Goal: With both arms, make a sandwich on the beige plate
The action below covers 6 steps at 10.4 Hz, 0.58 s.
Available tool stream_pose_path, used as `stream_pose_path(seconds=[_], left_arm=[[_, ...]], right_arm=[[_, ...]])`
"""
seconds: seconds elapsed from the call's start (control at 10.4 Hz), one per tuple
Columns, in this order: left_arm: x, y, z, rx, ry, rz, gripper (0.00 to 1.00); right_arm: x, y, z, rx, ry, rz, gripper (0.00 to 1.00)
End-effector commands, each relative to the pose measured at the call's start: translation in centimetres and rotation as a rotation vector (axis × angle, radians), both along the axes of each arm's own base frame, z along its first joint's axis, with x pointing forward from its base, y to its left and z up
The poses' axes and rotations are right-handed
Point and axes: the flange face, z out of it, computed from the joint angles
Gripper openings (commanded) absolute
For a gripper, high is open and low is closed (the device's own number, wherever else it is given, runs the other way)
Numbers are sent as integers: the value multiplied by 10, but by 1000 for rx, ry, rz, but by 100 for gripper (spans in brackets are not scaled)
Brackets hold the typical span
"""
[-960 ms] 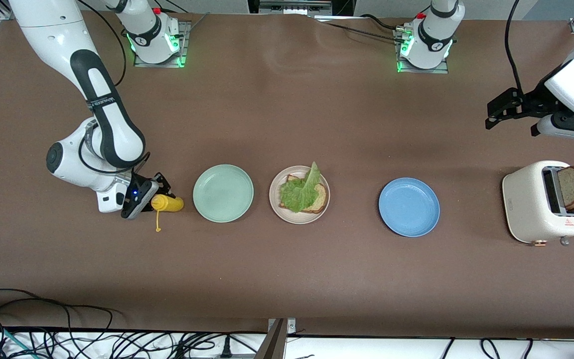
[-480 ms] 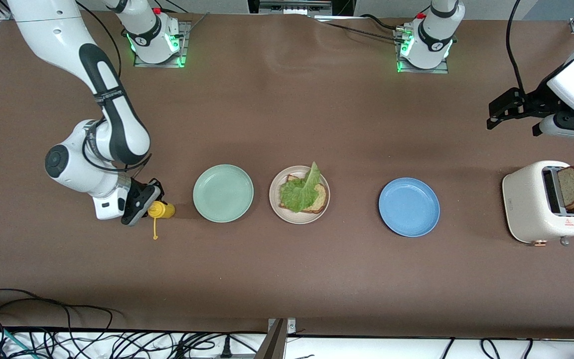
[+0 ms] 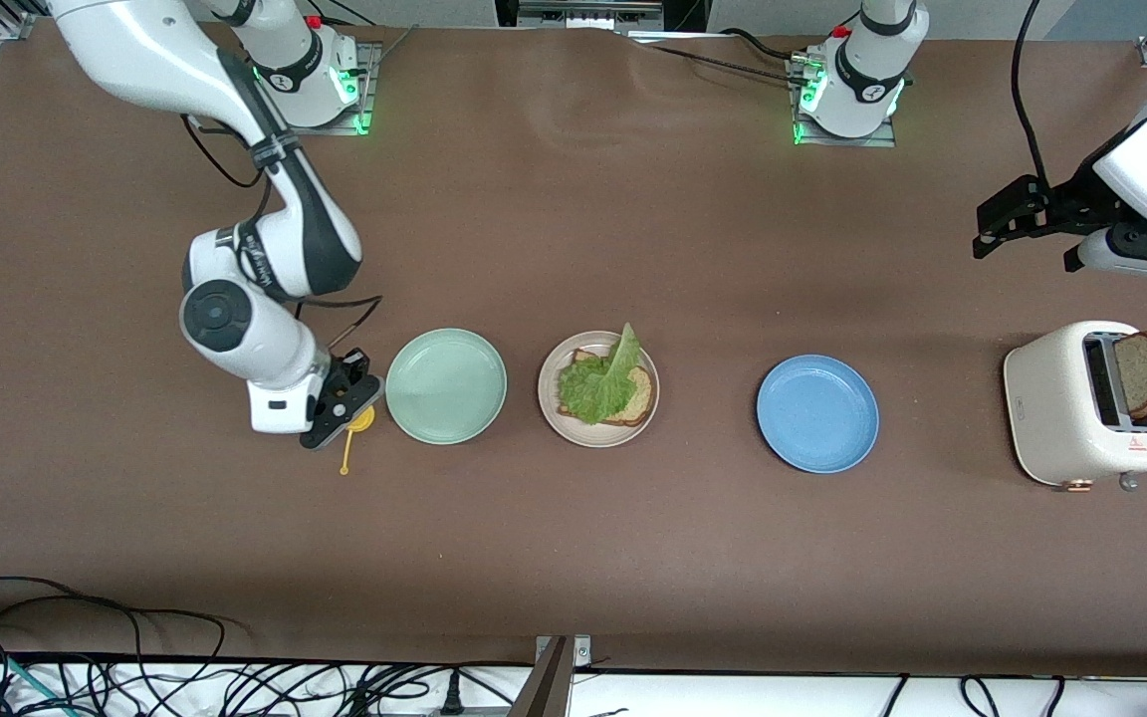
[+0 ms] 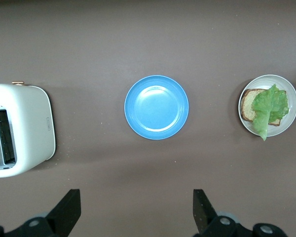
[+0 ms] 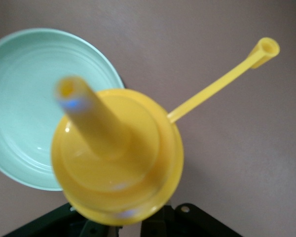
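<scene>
brown counter (image 3: pixel 573 249) from the front: my right gripper (image 3: pixel 343 403) is clenched on the yellow mustard bottle (image 3: pixel 360 418), right beside the mint-green plate (image 3: pixel 446 385) toward the right arm's end. the bottle's little cap on its strap (image 3: pixel 345 460) dangles off it. the beige plate (image 3: pixel 549 403) sits between the mint-green one and the blue plate (image 3: pixel 817 413), with one bread slice (image 3: pixel 639 393) on it and a lettuce leaf (image 3: pixel 601 383) on top. a second bread slice (image 3: pixel 1146 372) sticks out of the white toaster (image 3: pixel 1061 418) at the left arm's end. my left gripper (image 3: pixel 1024 221) hangs up over the counter near the toaster, just waiting.

left wrist view: my left gripper's fingers (image 4: pixel 66 212) are spread wide with nothing between them. below are the toaster (image 4: pixel 24 128), blue plate (image 4: pixel 157 107) and beige plate (image 4: pixel 246 121) with lettuce (image 4: pixel 271 106) on bread.

right wrist view: looking straight down the mustard bottle (image 5: pixel 118 158), nozzle toward the camera, strap and cap (image 5: pixel 264 49) sticking out sideways, mint-green plate (image 5: pixel 24 108) just beside it.
</scene>
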Motion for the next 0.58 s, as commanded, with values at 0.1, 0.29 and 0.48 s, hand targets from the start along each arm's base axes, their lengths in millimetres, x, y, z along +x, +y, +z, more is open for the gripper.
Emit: stream_pose_path(seconds=[0.1,0.29,0.48], left_arm=[[-2,0,5,-11,5,1,100],[-2,-8,3,-15,9,-5,100],[-1,-6,4,-17,7,-2,100]], right_arm=[[-22,69,28,-92,11,-100,0],[-39,106,33,-183,14,-142,0],[-54,136,41,-257,23,-212,0]])
